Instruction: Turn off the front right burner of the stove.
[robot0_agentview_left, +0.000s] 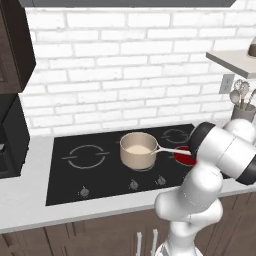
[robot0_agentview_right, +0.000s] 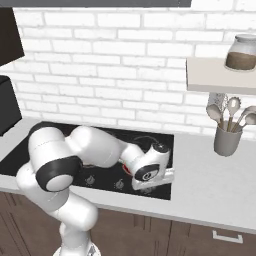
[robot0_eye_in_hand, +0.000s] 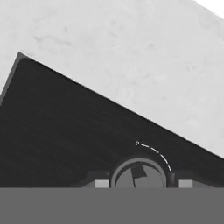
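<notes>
Saucepan (robot0_agentview_left: 137, 149) mid-stove (robot0_agentview_left: 65, 175) — front right burner (robot0_agentview_left: 184, 155) to its right, knobs (robot0_agentview_left: 133, 184) in front.

The arm (robot0_agentview_left: 220, 150) covers only the right part of the red burner (robot0_agentview_left: 184, 156), leaving much of it in view beside the pan handle (robot0_agentview_left: 167, 149). In the right base view, the arm hides much of the stove (robot0_agentview_right: 160, 142). The knob (robot0_eye_in_hand: 139, 174) is cut off at the hand view's bottom, fingertips (robot0_eye_in_hand: 101, 183) barely showing.
</notes>
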